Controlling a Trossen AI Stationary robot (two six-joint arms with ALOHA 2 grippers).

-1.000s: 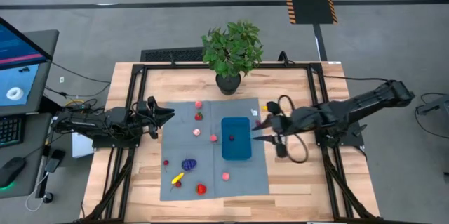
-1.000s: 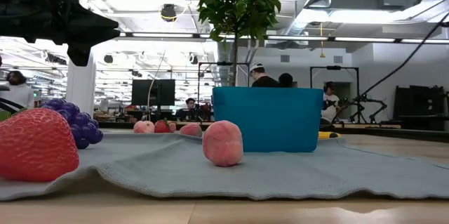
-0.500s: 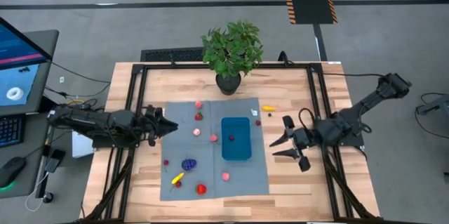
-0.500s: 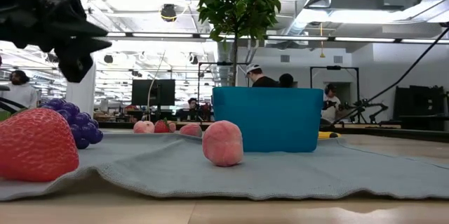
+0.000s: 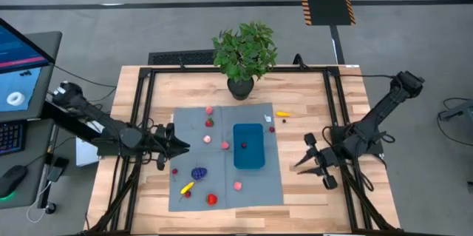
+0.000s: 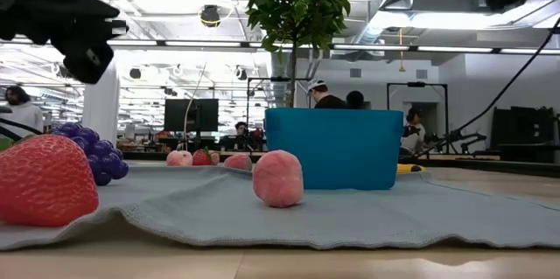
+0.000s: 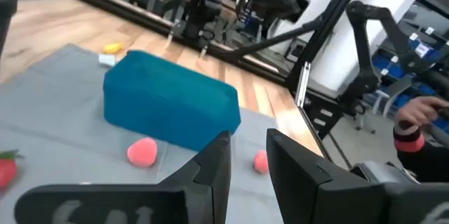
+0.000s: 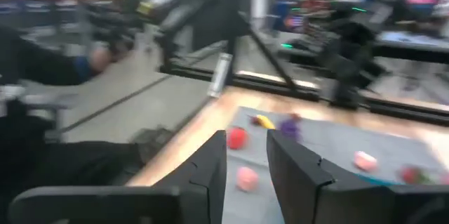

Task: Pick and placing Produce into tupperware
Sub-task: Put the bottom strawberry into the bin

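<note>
Blue plastic catches the eye first: the tupperware (image 5: 249, 146) sits right of middle on the grey mat (image 5: 259, 188), with one small dark red piece (image 5: 243, 145) lying inside it. The rest of the produce is scattered over the mat to its left and near side: a purple grape cluster (image 5: 199, 172), a yellow piece (image 5: 187, 188), a red strawberry (image 5: 212, 199), a pink peach (image 5: 237, 186) and several small pink and red bits farther back. A yellow piece (image 5: 283, 114) lies on the bare wood (image 5: 310, 103) beyond the mat's far right corner. The left gripper (image 5: 180, 147) hangs over the mat's left part, fingers (image 7: 215, 168) slightly parted around nothing. The right gripper (image 5: 306, 165) hovers off the mat to the right, its fingers (image 8: 210, 168) spread a little and empty. A potted plant (image 5: 244, 55) stands at the far edge.
</note>
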